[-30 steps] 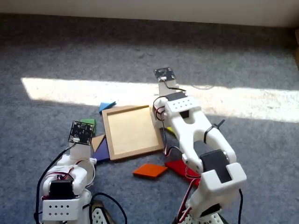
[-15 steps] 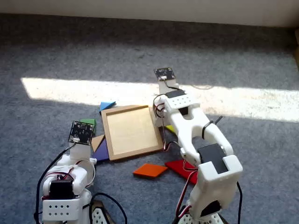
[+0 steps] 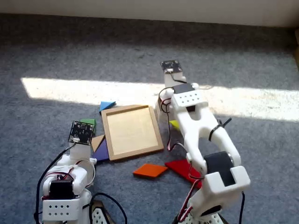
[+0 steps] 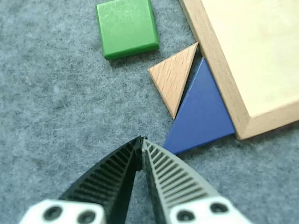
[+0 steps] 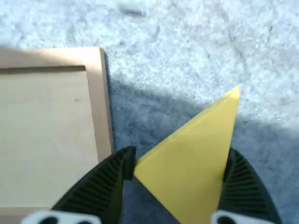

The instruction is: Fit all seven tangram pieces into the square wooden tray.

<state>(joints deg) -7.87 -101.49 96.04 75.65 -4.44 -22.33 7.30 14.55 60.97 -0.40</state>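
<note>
The square wooden tray [image 3: 131, 131] lies bare on the carpet. My right gripper [image 5: 177, 179] is shut on the yellow triangle [image 5: 194, 156], holding it just off the tray's right rim [image 5: 100, 93]. From above, a bit of the yellow triangle [image 3: 174, 124] peeks out beneath that arm. My left gripper [image 4: 141, 141] is shut on nothing, its tips over carpet near the dark blue triangle [image 4: 201, 112]. A wooden triangle [image 4: 175, 77] and a green square [image 4: 127, 27] lie beside it, left of the tray rim [image 4: 219, 70].
A light blue triangle [image 3: 107, 105] lies at the tray's far left corner. An orange parallelogram [image 3: 150, 170] and a red triangle [image 3: 181, 167] sit on the carpet in front of the tray, near the right arm's base. A sunlit band crosses the carpet behind.
The right arm has barely moved, but its gripper has closed on the yellow triangle. The left arm has stayed still.
</note>
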